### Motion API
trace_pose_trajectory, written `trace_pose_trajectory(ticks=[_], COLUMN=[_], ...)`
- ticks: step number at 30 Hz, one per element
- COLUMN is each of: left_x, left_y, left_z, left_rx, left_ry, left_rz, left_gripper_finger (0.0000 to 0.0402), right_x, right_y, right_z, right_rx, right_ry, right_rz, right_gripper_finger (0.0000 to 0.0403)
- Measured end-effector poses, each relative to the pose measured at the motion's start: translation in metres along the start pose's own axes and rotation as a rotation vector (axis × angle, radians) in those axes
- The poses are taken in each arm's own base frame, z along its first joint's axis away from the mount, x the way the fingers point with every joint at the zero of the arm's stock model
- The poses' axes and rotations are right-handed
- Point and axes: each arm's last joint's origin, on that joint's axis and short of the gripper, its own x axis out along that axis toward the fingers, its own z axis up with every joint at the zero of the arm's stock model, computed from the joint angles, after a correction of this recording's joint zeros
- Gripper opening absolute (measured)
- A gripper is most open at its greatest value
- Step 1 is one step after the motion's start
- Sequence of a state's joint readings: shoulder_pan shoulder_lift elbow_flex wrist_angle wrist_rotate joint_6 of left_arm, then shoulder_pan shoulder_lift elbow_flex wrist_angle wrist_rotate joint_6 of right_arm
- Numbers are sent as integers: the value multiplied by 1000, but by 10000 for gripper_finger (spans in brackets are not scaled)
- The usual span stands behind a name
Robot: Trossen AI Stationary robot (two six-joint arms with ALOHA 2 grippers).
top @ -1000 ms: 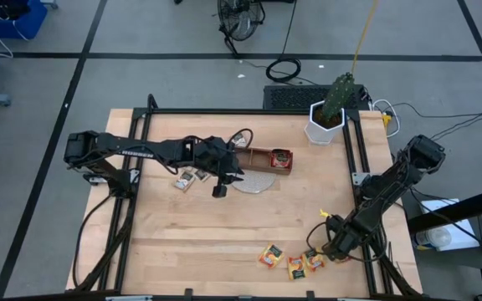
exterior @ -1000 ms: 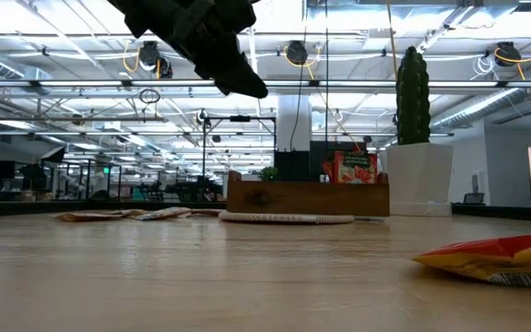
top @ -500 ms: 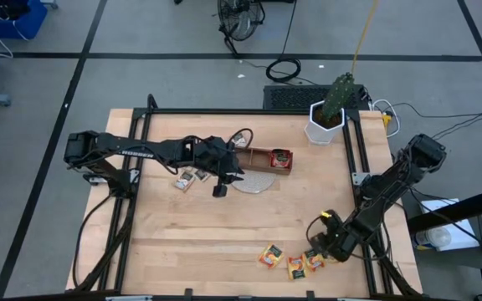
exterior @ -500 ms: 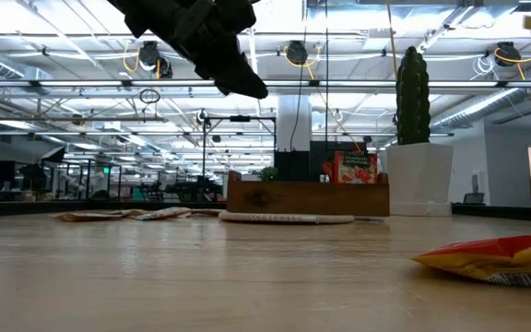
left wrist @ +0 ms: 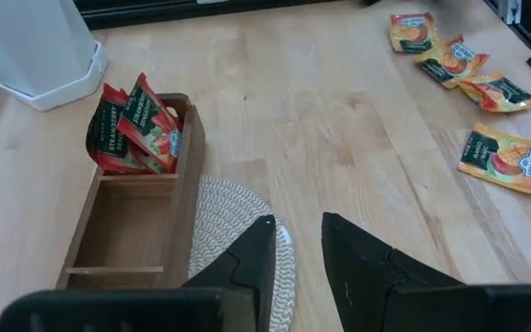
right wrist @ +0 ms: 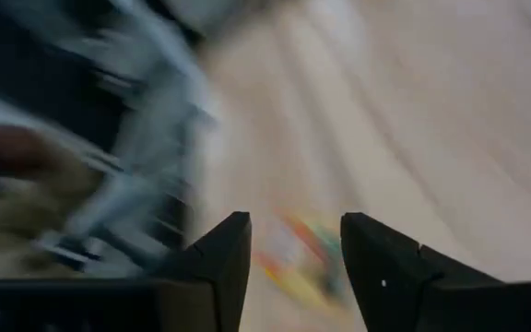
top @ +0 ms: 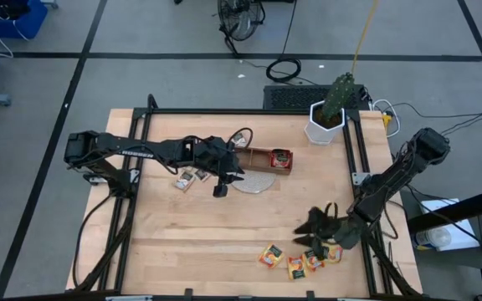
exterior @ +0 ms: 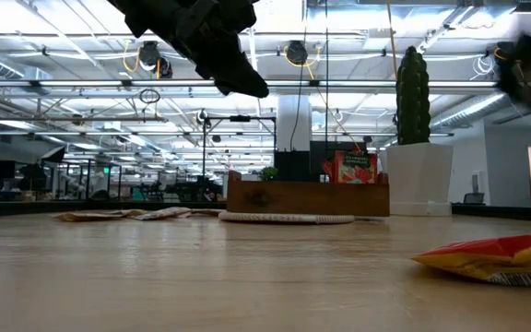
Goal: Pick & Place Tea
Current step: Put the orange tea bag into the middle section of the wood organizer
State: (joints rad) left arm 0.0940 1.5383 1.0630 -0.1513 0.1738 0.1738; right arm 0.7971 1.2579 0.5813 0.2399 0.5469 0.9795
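Note:
Several orange-yellow tea sachets (top: pixel 295 266) lie flat near the table's near right corner and also show in the left wrist view (left wrist: pixel 509 161). Red sachets (left wrist: pixel 134 127) stand in the right-hand end compartment of the wooden tray (top: pixel 262 158). Beige sachets (top: pixel 188 178) lie left of the tray. My right gripper (top: pixel 312 227) hangs open just above and to the far left of the orange sachets, nothing between its fingers (right wrist: pixel 296 254). My left gripper (top: pixel 218 189) hovers open over the table beside the tray, nothing between its fingers (left wrist: pixel 298 242).
A round woven mat (left wrist: pixel 233 231) lies against the tray's near side. A white pot with a cactus (top: pixel 328 117) stands at the far right. Bare wood (top: pixel 224 234) spreads across the table's middle and near left.
My right gripper has risen from the orange-yellow sachets at the near right and swung toward the table's left, tipping from pointing down to nearly level and rolling as it went. A sachet that it covered now shows on the table. My left arm has kept still.

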Motion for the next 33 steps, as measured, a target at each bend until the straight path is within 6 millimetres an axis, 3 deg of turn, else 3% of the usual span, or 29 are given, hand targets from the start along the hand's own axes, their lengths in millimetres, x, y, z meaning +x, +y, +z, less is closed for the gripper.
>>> trace_pose_trajectory(ticks=[2, 5, 10, 15, 20, 25, 33], left_x=[0, 0, 0, 0, 0, 0, 0], left_y=[0, 0, 1, 1, 1, 2, 2], left_z=[0, 0, 0, 0, 0, 0, 0], left_rx=[0, 1, 2, 12, 32, 33, 33], left_ry=[0, -4, -1, -1, -1, 3, 2], left_rz=[0, 4, 20, 20, 24, 47, 47], left_gripper_finger=[97, 97, 97, 97, 97, 97, 97], right_x=[4, 12, 21, 29, 38, 42, 41], right_y=[26, 51, 74, 59, 40, 25, 11], right_z=[18, 29, 34, -6, -47, -62, -76], right_rx=[-114, -283, -203, 20, 171, 302, 274], right_ry=[-28, 146, 595, 1052, 1136, 1220, 1204], right_rz=[66, -45, -406, -749, -900, -855, -795], right_gripper_finger=[149, 128, 89, 59, 50, 96, 240])
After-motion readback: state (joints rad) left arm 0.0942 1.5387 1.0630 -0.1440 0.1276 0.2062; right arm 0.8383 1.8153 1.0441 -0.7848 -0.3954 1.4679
